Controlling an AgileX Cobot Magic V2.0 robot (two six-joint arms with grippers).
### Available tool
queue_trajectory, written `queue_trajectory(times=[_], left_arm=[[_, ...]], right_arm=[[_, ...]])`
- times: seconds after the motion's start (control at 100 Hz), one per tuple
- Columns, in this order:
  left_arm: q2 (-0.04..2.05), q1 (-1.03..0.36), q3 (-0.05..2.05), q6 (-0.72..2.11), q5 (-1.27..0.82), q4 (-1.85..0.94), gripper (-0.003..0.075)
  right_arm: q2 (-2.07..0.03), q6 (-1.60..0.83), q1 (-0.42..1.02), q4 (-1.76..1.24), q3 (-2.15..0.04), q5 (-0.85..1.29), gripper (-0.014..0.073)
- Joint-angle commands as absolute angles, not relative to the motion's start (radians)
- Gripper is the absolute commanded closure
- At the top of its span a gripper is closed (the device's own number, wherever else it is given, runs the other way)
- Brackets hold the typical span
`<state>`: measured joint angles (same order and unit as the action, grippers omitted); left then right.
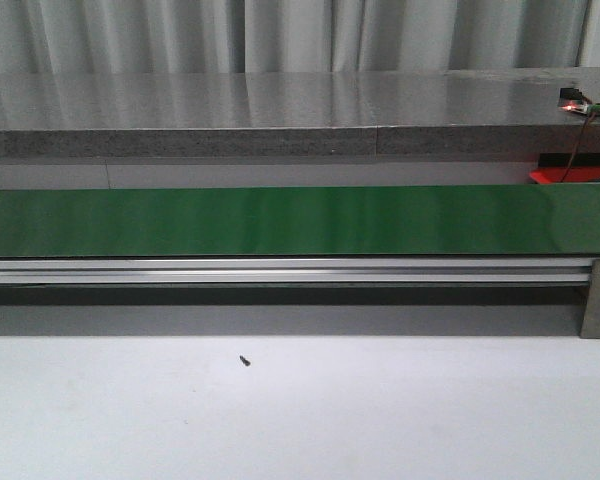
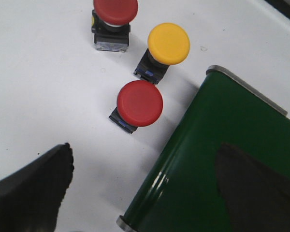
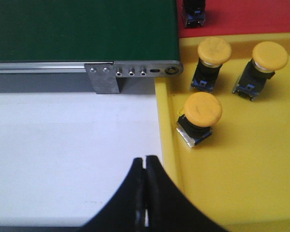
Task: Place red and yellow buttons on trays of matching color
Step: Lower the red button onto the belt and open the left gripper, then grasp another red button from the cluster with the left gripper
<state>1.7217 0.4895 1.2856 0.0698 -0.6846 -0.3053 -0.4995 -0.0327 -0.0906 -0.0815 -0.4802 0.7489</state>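
Button and tray count

On the desk [image 2: 43, 87]: two red buttons [image 2: 139, 103] [image 2: 115, 9] and one yellow button [image 2: 168, 43]. The yellow tray [image 3: 241, 164] holds three yellow buttons [image 3: 202, 109] [image 3: 214, 50] [image 3: 269, 55]; the one red tray [image 3: 251, 17] shows one partly cropped button base [image 3: 194, 13], cap colour hidden.

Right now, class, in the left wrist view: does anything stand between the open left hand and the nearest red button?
Nothing visible does. The left hand is open, one finger over the white table, the other over the green belt. The nearest red button stands on bare table beside the belt's end, with the yellow button beyond it.
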Motion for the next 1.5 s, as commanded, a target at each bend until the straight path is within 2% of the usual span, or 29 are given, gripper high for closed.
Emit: queue_trajectory(times=[0.0,0.52,1.1,1.2,1.37,1.49], left_arm=[[1.71,0.493,1.312,0.07,-0.61,-0.329,0.0134],[1.899,0.493,1.45,0.07,-0.605,-0.356,0.0134],[1.955,0.493,1.46,0.07,-0.604,-0.362,0.014],[1.955,0.493,1.46,0.07,-0.604,-0.362,0.0216],[1.955,0.493,1.46,0.07,-0.604,-0.363,0.043],[1.955,0.493,1.46,0.07,-0.604,-0.363,0.0525]], right_arm=[[-0.501,-0.036,-0.088,-0.073,-0.506,0.691,0.066],[-0.501,-0.036,-0.088,-0.073,-0.506,0.691,0.066],[-0.501,-0.036,-0.088,-0.073,-0.506,0.691,0.066],[-0.501,-0.036,-0.088,-0.073,-0.506,0.691,0.066],[-0.501,-0.036,-0.088,-0.073,-0.506,0.691,0.066],[-0.501,-0.036,-0.088,-0.073,-0.506,0.691,0.066]])
